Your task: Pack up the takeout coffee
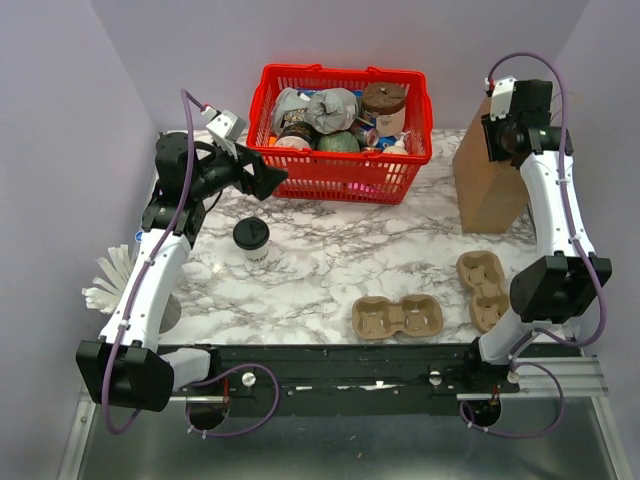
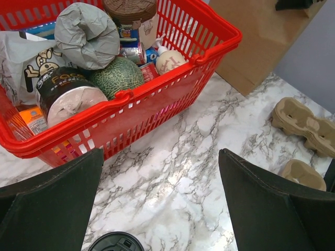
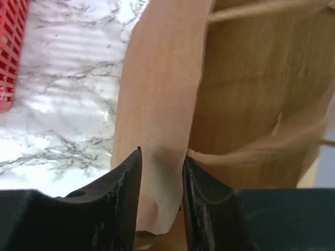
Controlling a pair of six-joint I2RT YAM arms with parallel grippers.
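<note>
Your small cream paper cup with the round black lid (image 1: 251, 240) stands upright on the white marble tabletop (image 1: 340, 265). It is near the left gripper (image 1: 268, 180), on the side toward the arm bases, and the two do not touch. In the left wrist view only the lid's edge peeks in beneath the gap between the jaws. Those jaws are spread wide with nothing between them. Just past their tips sits the red plastic basket (image 1: 340, 180) (crammed with groceries). Your right gripper (image 3: 162, 157) is at the mouth of the tall brown paper bag (image 3: 251, 94), jaws half parted astride the bag's wall. Whether they pinch the paper, I cannot tell. A brown moulded-pulp cup carrier (image 1: 397, 318) and a second pulp carrier (image 1: 482, 288) lie well apart from both grippers.
</note>
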